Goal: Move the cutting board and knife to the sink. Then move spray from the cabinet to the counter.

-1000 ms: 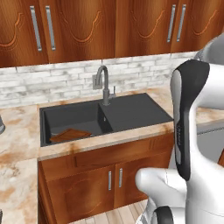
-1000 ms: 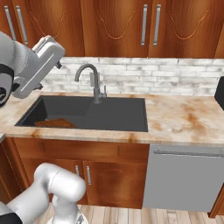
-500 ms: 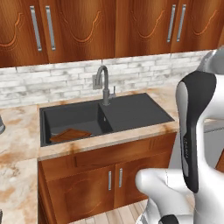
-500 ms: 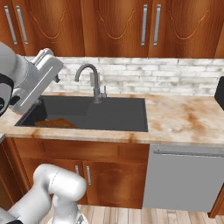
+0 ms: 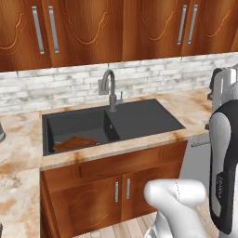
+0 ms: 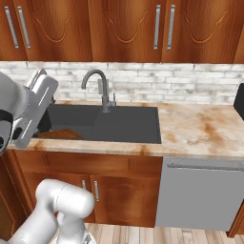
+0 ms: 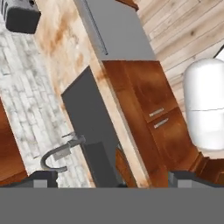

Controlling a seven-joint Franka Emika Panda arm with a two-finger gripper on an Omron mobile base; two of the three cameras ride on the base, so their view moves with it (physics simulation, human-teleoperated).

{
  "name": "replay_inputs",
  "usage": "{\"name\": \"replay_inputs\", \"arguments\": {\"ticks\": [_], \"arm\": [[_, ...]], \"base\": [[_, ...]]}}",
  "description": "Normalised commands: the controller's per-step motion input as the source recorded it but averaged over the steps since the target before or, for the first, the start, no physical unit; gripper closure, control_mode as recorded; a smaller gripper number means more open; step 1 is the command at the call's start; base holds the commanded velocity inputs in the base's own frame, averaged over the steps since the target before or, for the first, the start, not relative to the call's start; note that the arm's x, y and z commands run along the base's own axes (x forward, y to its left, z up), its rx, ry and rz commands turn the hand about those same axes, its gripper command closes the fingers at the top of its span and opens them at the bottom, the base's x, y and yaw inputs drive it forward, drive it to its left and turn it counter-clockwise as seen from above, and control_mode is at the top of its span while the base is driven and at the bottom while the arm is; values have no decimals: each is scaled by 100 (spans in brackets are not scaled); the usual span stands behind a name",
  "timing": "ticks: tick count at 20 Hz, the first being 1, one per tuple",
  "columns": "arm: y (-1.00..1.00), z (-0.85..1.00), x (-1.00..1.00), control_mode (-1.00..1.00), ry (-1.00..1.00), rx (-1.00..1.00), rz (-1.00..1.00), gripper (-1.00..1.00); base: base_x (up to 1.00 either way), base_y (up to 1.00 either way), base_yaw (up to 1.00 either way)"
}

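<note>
Pincer (image 7: 111,179) up high above the sink (image 5: 139,118) area, tips set wide apart w/ nothing between them, looking down along the counter (image 6: 200,128) front. Cutting board (image 5: 74,143) lies well below the pincer, tilted in the left basin of the sink, one end propped on the basin wall; in hand view a brown sliver of it shows just ahead of the tips. Knife: can't make it out in any frame, maybe under or beside the board, can't tell. Faucet (image 5: 109,88) stands behind the divider, off to one side of the pincer's line. Judgement: sink part looks done for the board at least, so step in hand is prob. the switch to the spray. Cabinet (image 5: 88,28) doors above the pincer's level all closed, spray not visible. Next move calls for reaching a door handle (image 5: 53,29), pulling the door open, then finding the bottle on the shelf inside.
</note>
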Motion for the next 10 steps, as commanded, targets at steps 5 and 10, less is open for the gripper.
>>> {"name": "replay_inputs", "arguments": {"ticks": [5,10], "arm": [[2,-9,-33,-100,0,-15,32,-100],[0,-3,-35,-100,0,-21,30,-100]], "base": [[0,0,0],[0,0,0]]}}
